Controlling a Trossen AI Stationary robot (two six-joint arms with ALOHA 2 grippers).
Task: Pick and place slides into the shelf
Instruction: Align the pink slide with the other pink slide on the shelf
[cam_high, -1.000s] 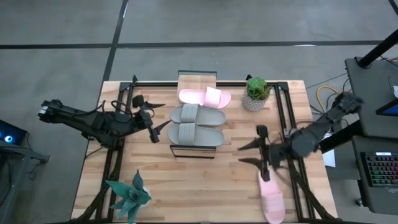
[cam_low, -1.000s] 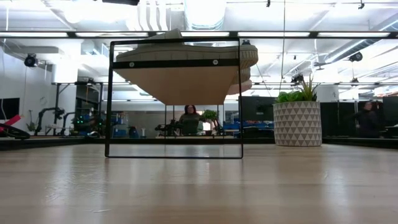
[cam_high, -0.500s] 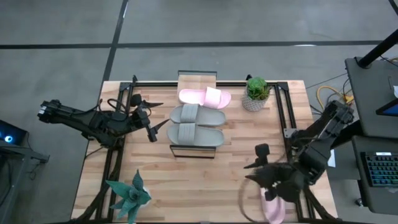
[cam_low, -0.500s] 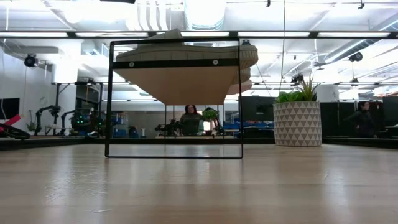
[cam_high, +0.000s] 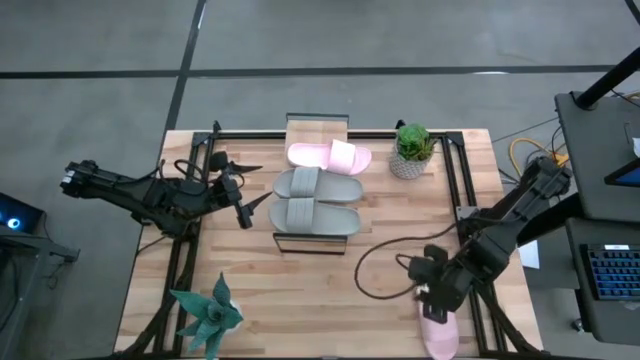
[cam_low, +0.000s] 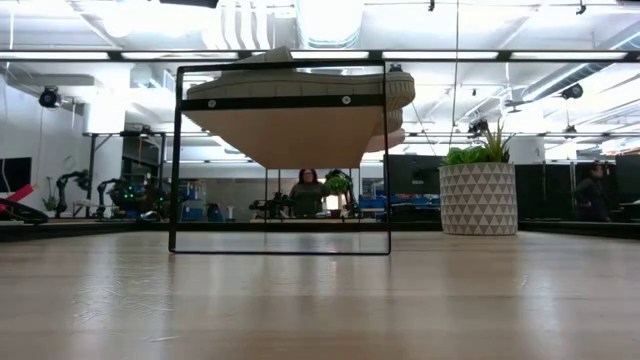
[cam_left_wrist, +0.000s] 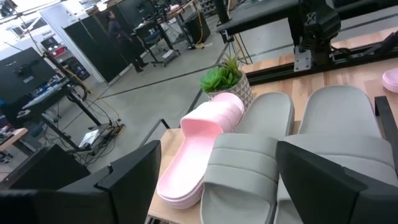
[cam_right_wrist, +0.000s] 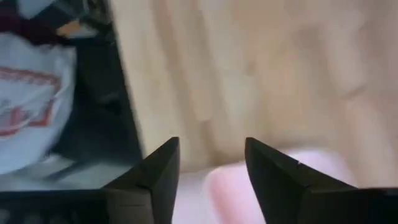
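Right gripper (cam_right_wrist: 208, 165) is hanging with jaws parted over the last pink slide (cam_high: 437, 332), gripping nothing, at about 5 o'clock on the table (cam_high: 310, 290). The slide looks soft, light, squashy; the wide strap or a side edge seems the best hold (foam may flex). Left gripper (cam_high: 258, 201), jaws wide and empty, is waiting at 9 o'clock of the shelf (cam_high: 317, 128), which is carrying two grey slides (cam_high: 315, 200) and one pink.

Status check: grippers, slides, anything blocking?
Right gripper open, over the last pink slide at the table's near right edge. Left gripper open, waiting beside the shelf. Three slides on the shelf. Nothing blocking.
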